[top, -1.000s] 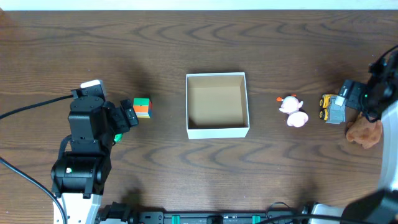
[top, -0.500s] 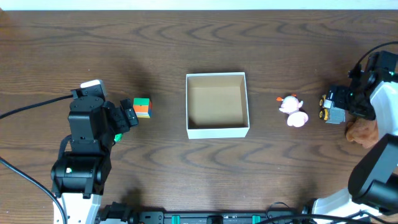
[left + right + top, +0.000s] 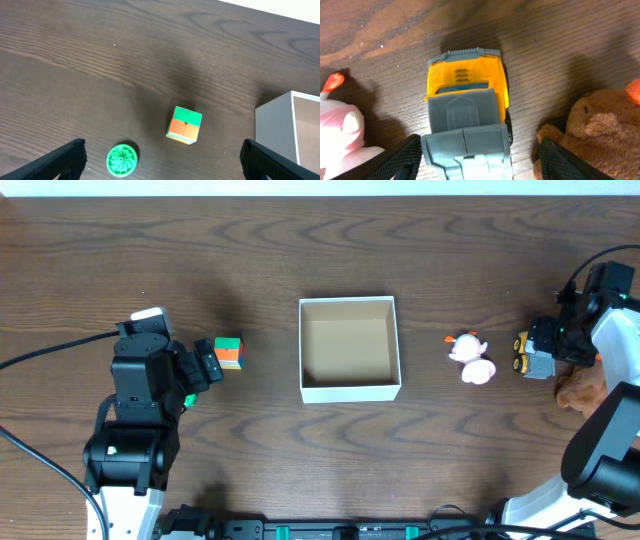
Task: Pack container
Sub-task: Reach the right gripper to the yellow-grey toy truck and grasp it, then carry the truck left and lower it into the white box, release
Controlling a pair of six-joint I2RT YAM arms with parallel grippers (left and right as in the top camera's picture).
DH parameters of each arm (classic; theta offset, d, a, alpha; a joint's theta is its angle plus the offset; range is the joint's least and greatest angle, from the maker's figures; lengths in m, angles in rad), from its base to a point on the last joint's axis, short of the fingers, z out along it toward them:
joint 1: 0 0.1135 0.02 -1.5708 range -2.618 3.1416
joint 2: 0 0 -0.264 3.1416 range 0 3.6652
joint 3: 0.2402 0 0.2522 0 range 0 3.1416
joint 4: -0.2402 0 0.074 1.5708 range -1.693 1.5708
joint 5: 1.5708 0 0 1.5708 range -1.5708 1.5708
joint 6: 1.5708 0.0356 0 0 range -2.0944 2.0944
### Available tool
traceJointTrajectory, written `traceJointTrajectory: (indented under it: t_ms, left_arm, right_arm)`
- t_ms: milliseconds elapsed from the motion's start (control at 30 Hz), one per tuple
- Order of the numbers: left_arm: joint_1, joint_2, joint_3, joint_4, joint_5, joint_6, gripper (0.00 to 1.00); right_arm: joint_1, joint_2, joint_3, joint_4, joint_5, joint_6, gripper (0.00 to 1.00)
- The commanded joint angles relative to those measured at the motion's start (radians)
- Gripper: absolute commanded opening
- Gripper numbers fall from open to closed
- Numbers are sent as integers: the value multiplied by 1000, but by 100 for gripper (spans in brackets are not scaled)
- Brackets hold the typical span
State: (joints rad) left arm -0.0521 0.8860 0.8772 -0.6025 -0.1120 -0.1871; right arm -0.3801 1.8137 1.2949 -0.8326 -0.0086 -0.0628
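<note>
The container (image 3: 350, 391), a square shallow white box with a tan-brown inside, stands mid-table; its corner shows in the left wrist view (image 3: 280, 117). My left gripper (image 3: 207, 364) (image 3: 162, 152) is open and empty, just left of a green-and-orange cube (image 3: 229, 352) (image 3: 184, 124), with a green disc (image 3: 122, 160) on the table below it. My right gripper (image 3: 548, 346) (image 3: 482, 160) is open, its fingers on either side of a yellow-and-grey toy truck (image 3: 530, 356) (image 3: 467, 95).
A pink-and-white toy (image 3: 471, 360) (image 3: 342, 130) lies left of the truck. A brown plush (image 3: 585, 392) (image 3: 600, 130) lies right of it, close to the right finger. The green disc (image 3: 189, 401) is partly hidden under the left arm in the overhead view.
My right arm has swung round and its gripper has moved left onto the toy truck. The left arm and the toys have not moved.
</note>
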Motion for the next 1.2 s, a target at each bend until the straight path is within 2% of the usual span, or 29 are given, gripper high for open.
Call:
traceJointTrajectory:
  t_ms: [0, 233, 367, 767, 967, 1167]
  left_arm:
    - [6, 3, 24, 1, -9, -10, 98]
    - [6, 3, 24, 5, -9, -10, 98]
    - [6, 3, 24, 5, -9, -10, 98]
    - [6, 3, 24, 6, -9, -10, 98]
    - [6, 3, 24, 6, -9, -10, 98]
    - [6, 3, 24, 5, -9, -10, 98]
  right_arm:
    - [2, 6, 18, 15, -8, -6, 76]
    - [5, 6, 18, 31, -8, -6, 76]
    - [11, 15, 18, 40, -12, -15, 79]
    - [37, 42, 16, 42, -26, -22, 77]
    - [40, 43, 16, 36, -26, -21, 63]
    - [41, 43, 16, 29, -26, -21, 57]
